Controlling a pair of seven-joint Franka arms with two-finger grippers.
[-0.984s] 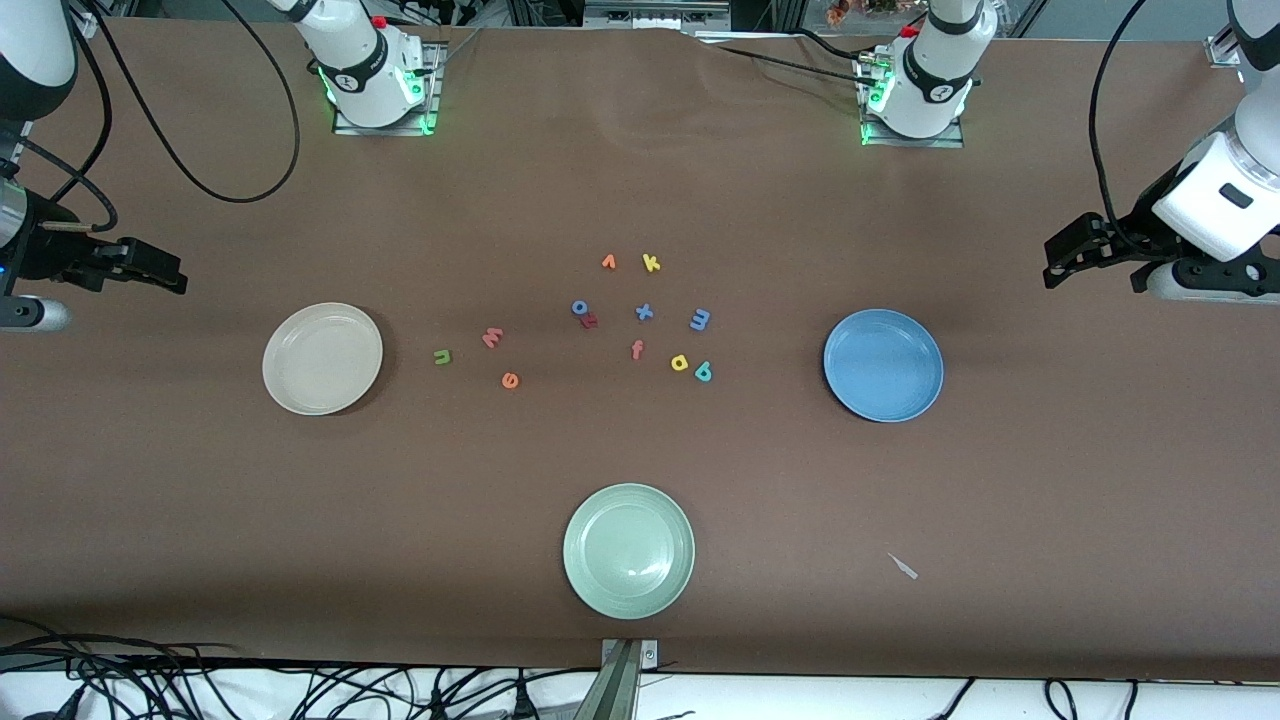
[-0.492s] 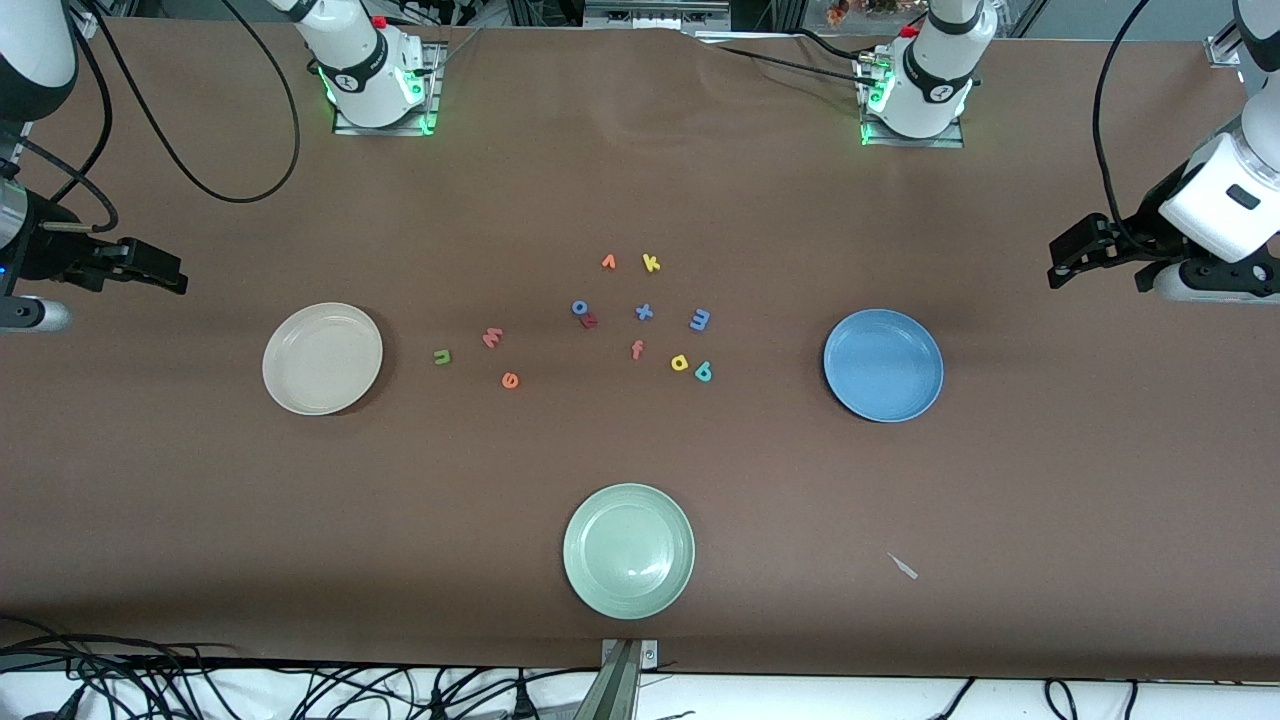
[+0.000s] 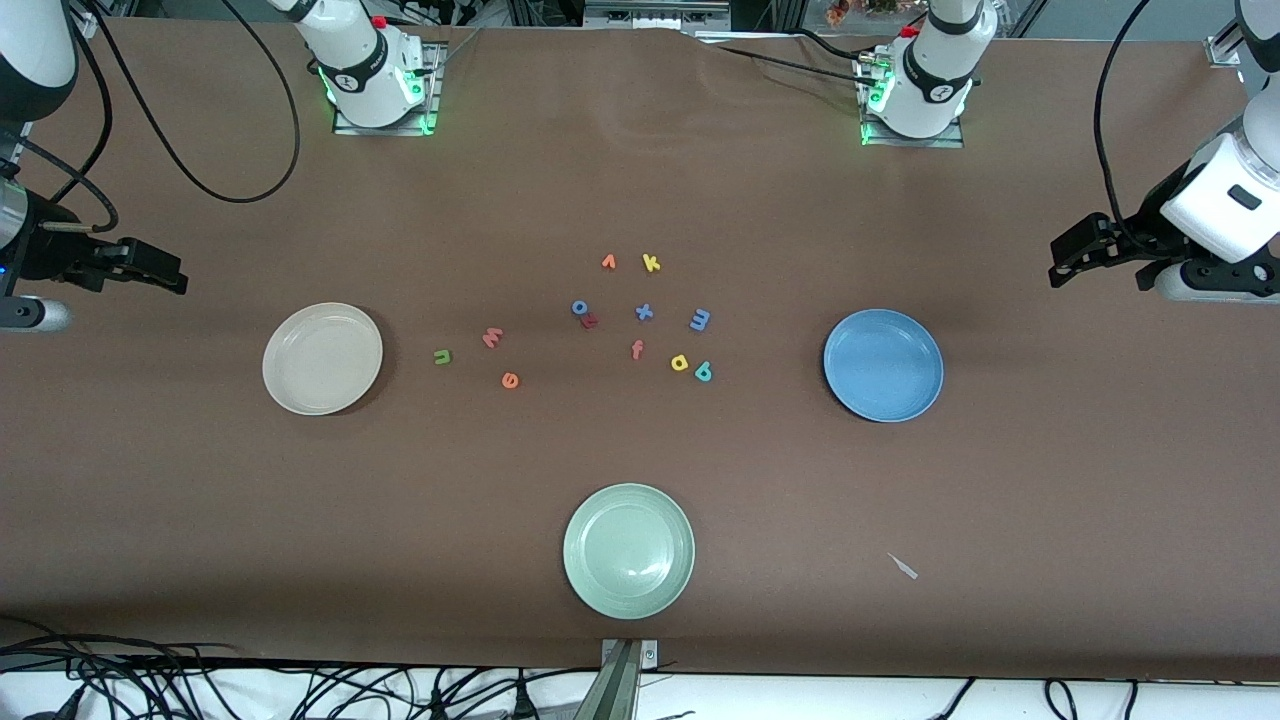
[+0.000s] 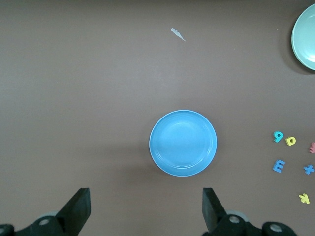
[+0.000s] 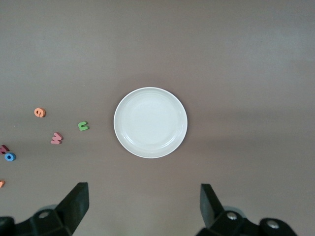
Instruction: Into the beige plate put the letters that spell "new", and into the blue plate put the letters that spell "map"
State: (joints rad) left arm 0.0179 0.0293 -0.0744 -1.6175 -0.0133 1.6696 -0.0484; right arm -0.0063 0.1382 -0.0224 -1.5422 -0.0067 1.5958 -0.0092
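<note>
The beige plate point(image 3: 322, 358) lies toward the right arm's end, with the green n point(image 3: 442, 356), pinkish w point(image 3: 492, 337) and orange e point(image 3: 510, 379) on the table beside it. The blue plate point(image 3: 883, 365) lies toward the left arm's end, and the blue m point(image 3: 700, 319), yellow a point(image 3: 680, 362) and teal p point(image 3: 703, 372) lie between it and the table's middle. Both plates hold nothing. My left gripper point(image 4: 146, 196) hangs open over bare table beside the blue plate point(image 4: 182, 143). My right gripper point(image 5: 144, 191) hangs open over bare table beside the beige plate point(image 5: 150, 122).
A pale green plate point(image 3: 628, 550) sits near the front edge. Other letters lie in the middle: orange v point(image 3: 608, 262), yellow k point(image 3: 651, 263), blue o point(image 3: 579, 307), red r point(image 3: 589, 321), blue x point(image 3: 644, 311), orange f point(image 3: 637, 349). A small pale scrap point(image 3: 903, 566) lies on the cloth.
The left arm has drifted slightly toward its own end of the table. The right arm, the plates and the letters have not moved.
</note>
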